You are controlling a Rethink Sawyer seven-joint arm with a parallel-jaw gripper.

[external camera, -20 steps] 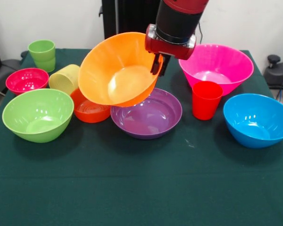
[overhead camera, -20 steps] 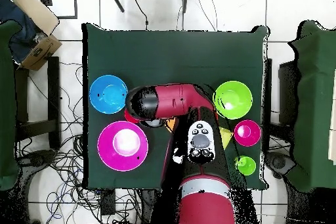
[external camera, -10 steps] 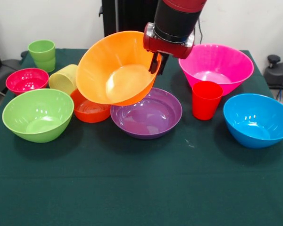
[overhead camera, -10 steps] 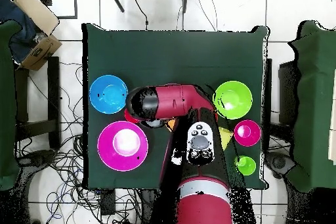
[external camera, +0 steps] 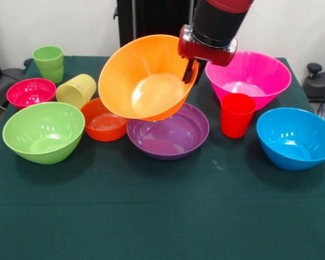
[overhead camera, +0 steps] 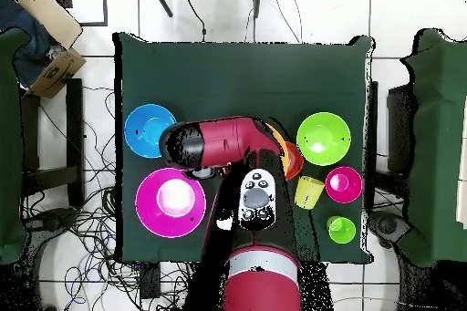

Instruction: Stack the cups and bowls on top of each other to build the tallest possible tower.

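A large orange bowl (external camera: 149,77) is held in the air, tilted so that its opening faces the front camera. Its picture-right rim is pinched by the gripper (external camera: 192,71), whose dark fingers are closed on that edge, one inside the bowl and one behind it. The bowl hangs below and to the picture-left of the gripper, over the purple bowl (external camera: 169,131), which rests on the green tablecloth (external camera: 162,216) directly beneath. Whether the two bowls touch cannot be told.

In the front view, a pink bowl (external camera: 249,76) is seen just to the picture-right of the gripper, with the red cup (external camera: 237,115) in front of it and the blue bowl (external camera: 296,137) further right and nearer the camera. To the picture-left of the gripper, past the held bowl, a small red-orange bowl (external camera: 102,120) is found beside the purple one, then a pale yellow cup (external camera: 76,90) lying on its side, a lime-green bowl (external camera: 43,131), a small magenta bowl (external camera: 30,92) and, farthest back, an upright green cup (external camera: 49,63).

In the overhead view, the centre of the table is covered by the red arm (overhead camera: 219,141).
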